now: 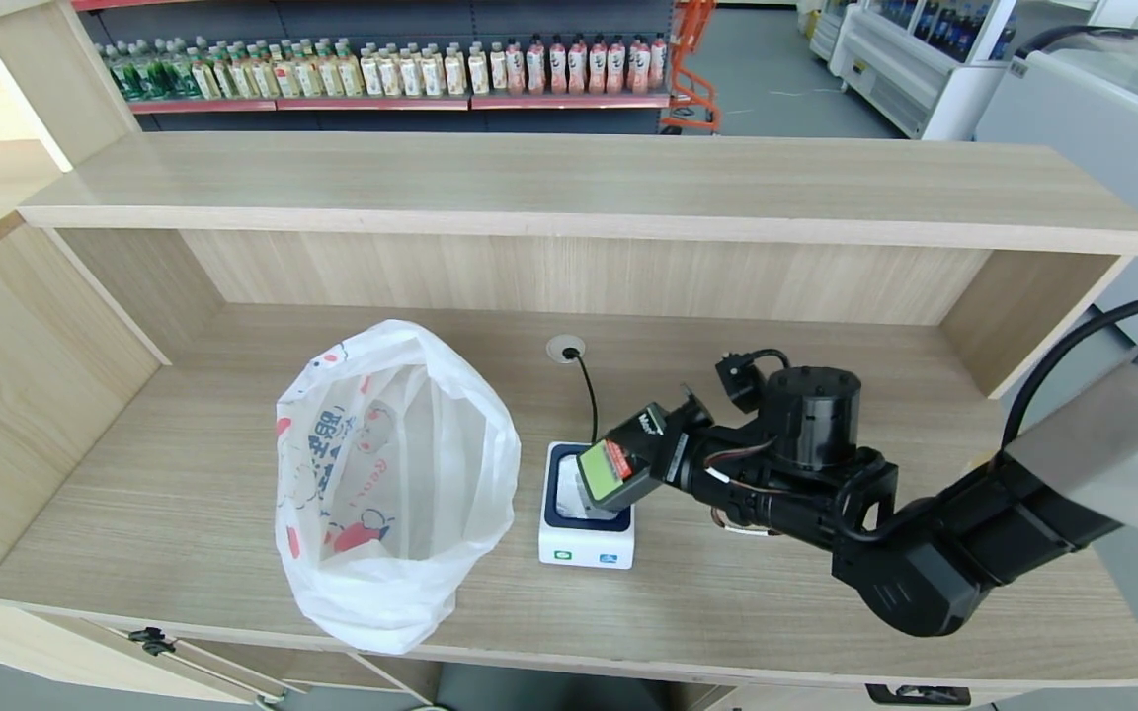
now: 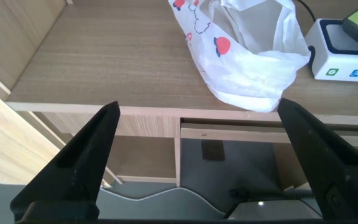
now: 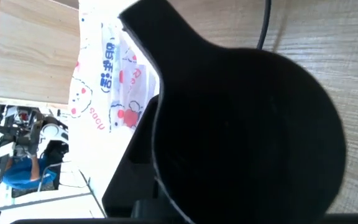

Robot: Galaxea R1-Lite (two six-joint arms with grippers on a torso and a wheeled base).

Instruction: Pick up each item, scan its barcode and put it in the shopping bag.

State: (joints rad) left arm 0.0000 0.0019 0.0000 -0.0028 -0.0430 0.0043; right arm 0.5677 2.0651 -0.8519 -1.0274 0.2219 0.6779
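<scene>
Clamped in the right end effector (image 1: 640, 456): a small dark pump bottle with a green face and red label (image 1: 607, 474). Tilted, and hanging just above the dark window of the white cube-shaped barcode scanner (image 1: 587, 549) at mid-worktop. Fingers pressed against the bottle's sides, with nothing else in the grip.

At 9 o'clock from the scanner, just beside it: a thin white plastic shopping bag with red print (image 1: 386, 494), open at the top. At the scanner's 12 o'clock: a thin black cable (image 1: 589, 395) leading to a round grommet in the pale wood worktop (image 1: 184, 494).

Off the worktop's near edge, around 6 o'clock from the bag: the left end effector (image 2: 197, 165), fingers spread wide, holding nothing.

Judging by looks, probably light and stiff, and unlikely to crush under a moderate pinch. Glossy face possibly slippery, so best taken across two flat sides near the middle, leaving the barcode face uncovered. Likely the scanning step now.

For the drop, carry toward 9 o'clock over the bag's mouth and release low. Soft, floppy film there, easy to snag or fold shut if brushed.
</scene>
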